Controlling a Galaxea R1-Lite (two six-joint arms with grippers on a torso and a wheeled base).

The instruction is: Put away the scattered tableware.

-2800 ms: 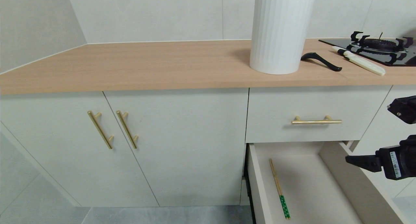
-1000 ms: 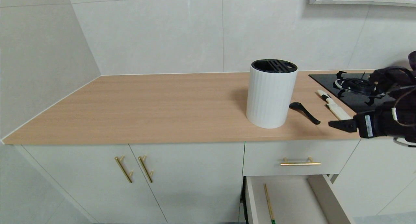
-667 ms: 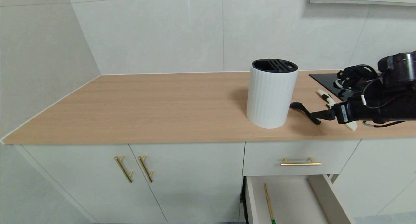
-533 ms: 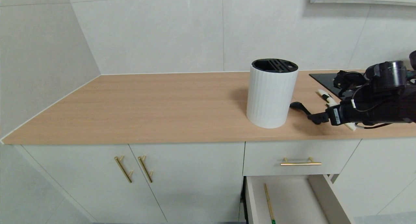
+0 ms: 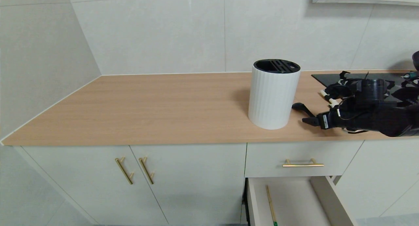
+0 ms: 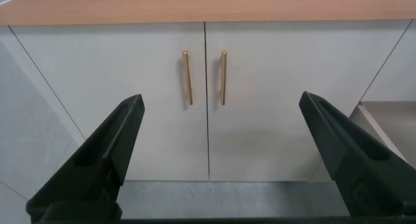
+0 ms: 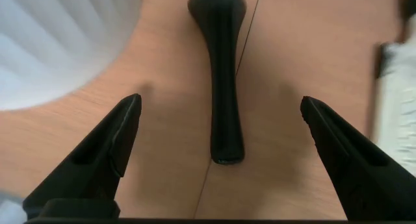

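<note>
A black spoon [image 5: 299, 107] lies on the wooden counter [image 5: 163, 104] just right of the white ribbed holder [image 5: 273, 95]. My right gripper [image 5: 310, 121] is low over the counter at the end of the spoon's handle. In the right wrist view the gripper [image 7: 221, 160] is open, its fingers [image 7: 97, 165] wide on either side of the spoon's handle [image 7: 223, 81], not touching it. A white knife [image 5: 324, 93] lies behind the right arm, its blade edge [image 7: 398, 100] to one side. A pair of chopsticks [image 5: 270, 202] lies in the open drawer [image 5: 322, 196]. My left gripper [image 6: 221, 120] is open, facing the cabinet doors.
A black gas stove [image 5: 360, 80] sits at the counter's right end. The holder [image 7: 58, 42] stands close beside the right gripper. Below the counter are two cabinet doors with gold handles [image 5: 134, 170], also seen as gold handles [image 6: 205, 78], and a shut upper drawer [image 5: 302, 162].
The head camera rose from the drawers to the counter. My right arm moved forward over the counter and down until its open fingers flank the spoon's handle.
</note>
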